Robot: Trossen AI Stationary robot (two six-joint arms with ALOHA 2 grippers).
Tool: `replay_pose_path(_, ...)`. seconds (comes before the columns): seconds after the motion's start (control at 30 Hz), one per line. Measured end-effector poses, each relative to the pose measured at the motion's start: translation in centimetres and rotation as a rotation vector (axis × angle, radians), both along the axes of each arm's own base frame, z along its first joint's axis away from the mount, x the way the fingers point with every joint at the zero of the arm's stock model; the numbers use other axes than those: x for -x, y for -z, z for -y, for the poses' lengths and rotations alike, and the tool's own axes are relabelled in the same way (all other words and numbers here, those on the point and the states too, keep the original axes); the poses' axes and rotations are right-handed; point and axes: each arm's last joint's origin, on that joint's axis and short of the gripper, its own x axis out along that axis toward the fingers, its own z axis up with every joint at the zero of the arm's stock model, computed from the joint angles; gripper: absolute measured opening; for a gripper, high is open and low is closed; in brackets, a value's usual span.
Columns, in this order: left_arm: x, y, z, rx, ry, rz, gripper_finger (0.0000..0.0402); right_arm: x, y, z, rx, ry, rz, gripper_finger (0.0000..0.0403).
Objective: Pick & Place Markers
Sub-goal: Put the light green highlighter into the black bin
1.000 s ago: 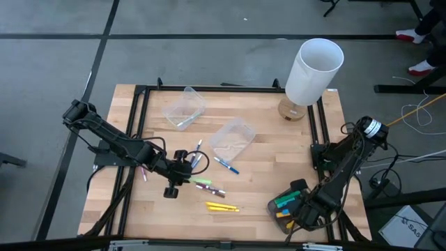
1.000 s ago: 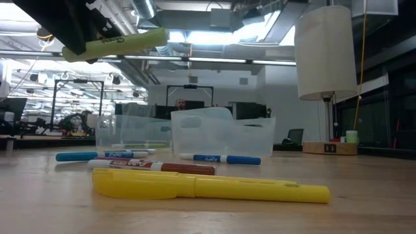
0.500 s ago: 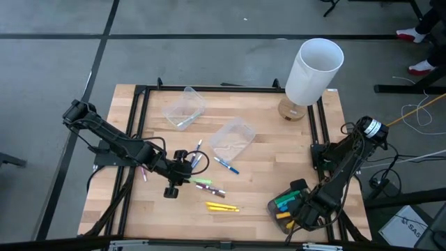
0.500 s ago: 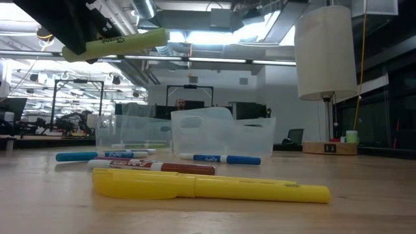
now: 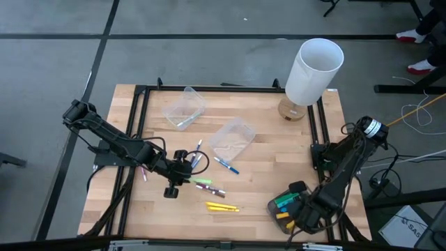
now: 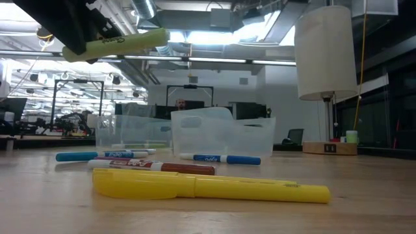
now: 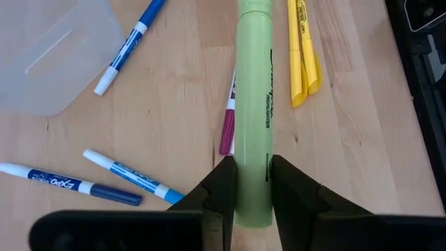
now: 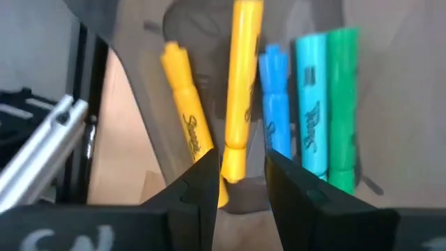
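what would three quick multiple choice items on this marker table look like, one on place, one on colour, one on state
1. Where do the two yellow markers lie on the table?
A. inside a clear tub
B. near the front edge of the wood
C. under the white cylinder

2. What colour is the marker in the left gripper?
A. light green
B. purple
C. white with a blue cap

3. How is the light green marker placed?
A. flat on the wood
B. standing in a tub
C. clamped and held above the table

Answers:
1 B, the high view shows them on bare wood near the front.
2 A, the left wrist view shows light green between the fingers.
3 C, the low view shows it in the air.
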Motion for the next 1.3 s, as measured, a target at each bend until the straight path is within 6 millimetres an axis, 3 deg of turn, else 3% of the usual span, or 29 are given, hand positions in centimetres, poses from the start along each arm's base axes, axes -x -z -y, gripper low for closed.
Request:
replay_pose_path(0.2, -0.1, -0.1, 0.0, 0.002, -0.001, 0.016, 0.0064, -1.0, -2.6, -0.3, 0.051, 0.079, 0.151, 0.0115)
replay_pose_path(0.43, -0.6, -0.5, 0.3, 0.032, -0.002, 0.078, 0.0064, -3.4, -5.5, 0.2, 0.053, 0.212, 0.323, 0.0115)
replay_pose_path(0.77, -2.0, -2.0, 0.8, 0.077, -0.014, 0.3, 0.0064, -6.9, -10.2, 1.7, 0.086, 0.388, 0.625, 0.0115)
replay_pose_path(1.03, -3.0, -4.5, -0.1, 0.06, -0.074, 0.55, 0.0064, -9.1, -12.6, 3.2, 0.135, 0.501, 0.813, 0.0115)
replay_pose_path(1.3, -2.6, -8.3, -3.1, -0.023, -0.124, 0.802, 0.0064, -11.9, -13.8, 5.2, 0.141, 0.524, 0.929, 0.0115)
